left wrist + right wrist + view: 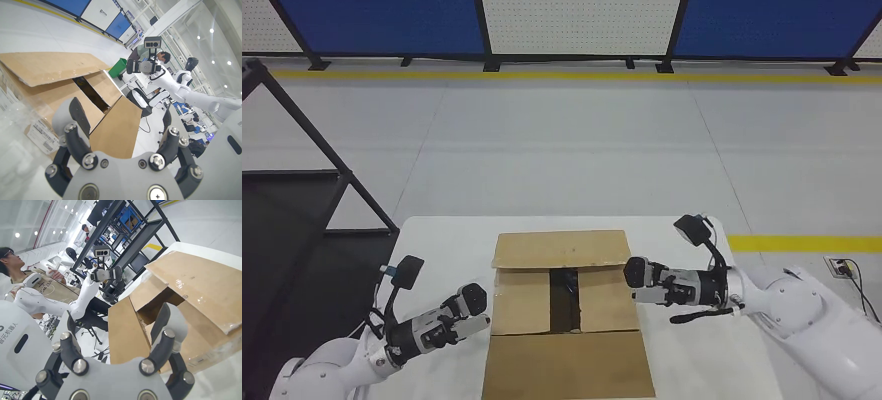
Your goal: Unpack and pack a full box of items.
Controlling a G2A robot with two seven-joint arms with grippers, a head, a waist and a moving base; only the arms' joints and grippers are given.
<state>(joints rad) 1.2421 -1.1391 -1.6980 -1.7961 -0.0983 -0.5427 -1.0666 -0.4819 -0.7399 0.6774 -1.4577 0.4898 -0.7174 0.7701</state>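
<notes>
A brown cardboard box [562,250] sits in the middle of the white table [442,240]. Its far flap is folded inward and its near flap outward. The two side flaps lie flat, with a dark gap [564,295] between them showing the inside. My left gripper [474,303] hangs open just off the box's left side, and its fingers [79,115] frame the box's corner [117,128] without touching it. My right gripper [635,273] is open at the box's right edge, level with the side flap. Its fingers [162,317] stand wide apart before the box [198,283].
A black metal rack [302,200] stands off the table's left edge. There is bare table on both sides of the box. A white label [41,136] is stuck on the box's left wall. Blue and white partitions [572,25] close off the floor at the back.
</notes>
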